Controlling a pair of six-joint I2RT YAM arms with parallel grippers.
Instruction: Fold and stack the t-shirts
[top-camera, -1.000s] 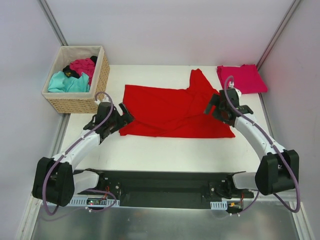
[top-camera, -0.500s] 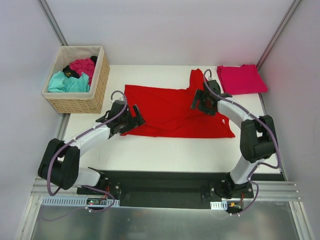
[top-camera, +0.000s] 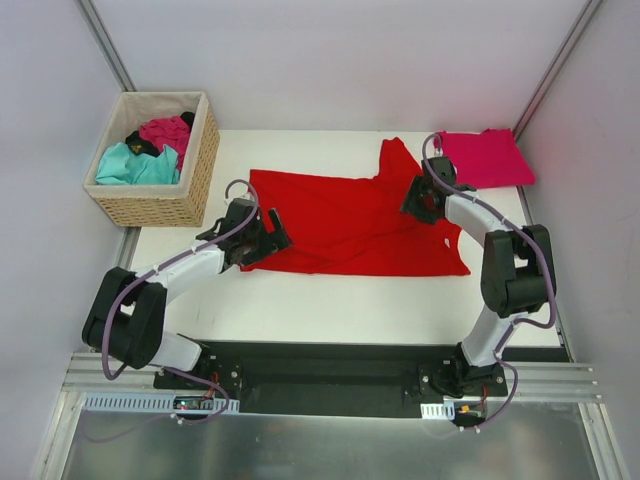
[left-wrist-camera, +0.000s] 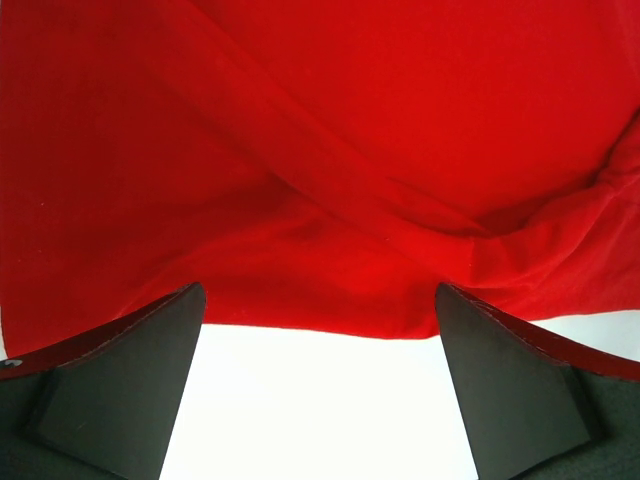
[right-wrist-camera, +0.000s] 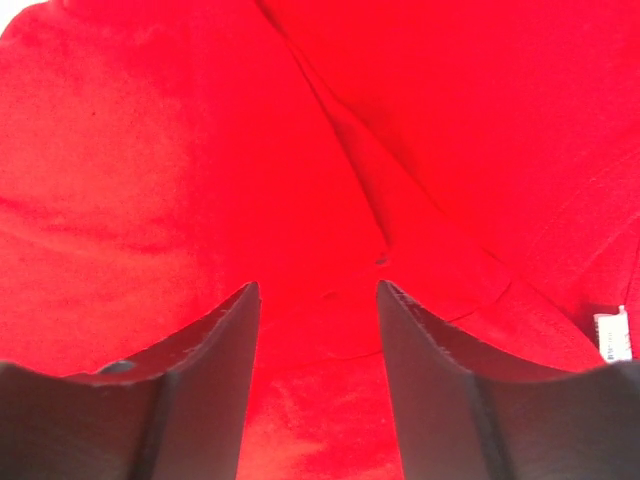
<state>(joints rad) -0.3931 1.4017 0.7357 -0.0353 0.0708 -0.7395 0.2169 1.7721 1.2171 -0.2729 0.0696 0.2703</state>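
- Top view: the red t-shirt (top-camera: 350, 225) lies spread but rumpled across the middle of the table (top-camera: 330, 290), with one sleeve pointing toward the far edge. A deep pink t-shirt (top-camera: 485, 158) sits folded at the far right corner. A teal shirt (top-camera: 135, 165), a magenta shirt (top-camera: 167, 130) and a black shirt (top-camera: 140, 144) are bundled in the wicker basket (top-camera: 203, 150) at the far left.
- Top view: the left claw (top-camera: 272, 232) is at the red shirt's left edge. The right claw (top-camera: 415, 200) is over its right part, beside the sleeve. No print or brand shows on any shirt.
- Handling, as I judge it: the cloth is thin, light and limp, not fragile. Lifted from a single point it would sag and bunch, and its layers may slide over one another. The best holds look like the hem, a corner or a shoulder seam, with both claws lifting together.
- Left wrist view: the fingers (left-wrist-camera: 120, 380) stand wide apart and released, with nothing between them but bare table. The red shirt's hem lies just ahead, with a long diagonal fold crossing the cloth above it. That hem looks like a fair place to take hold.
- Right wrist view: the fingers (right-wrist-camera: 200, 370) stand part-way apart, low over red cloth near a creased seam. I cannot tell whether any cloth is pinched.
- Right wrist view: a small white tag (right-wrist-camera: 612, 335) shows at the right edge. Its writing is too small to read.
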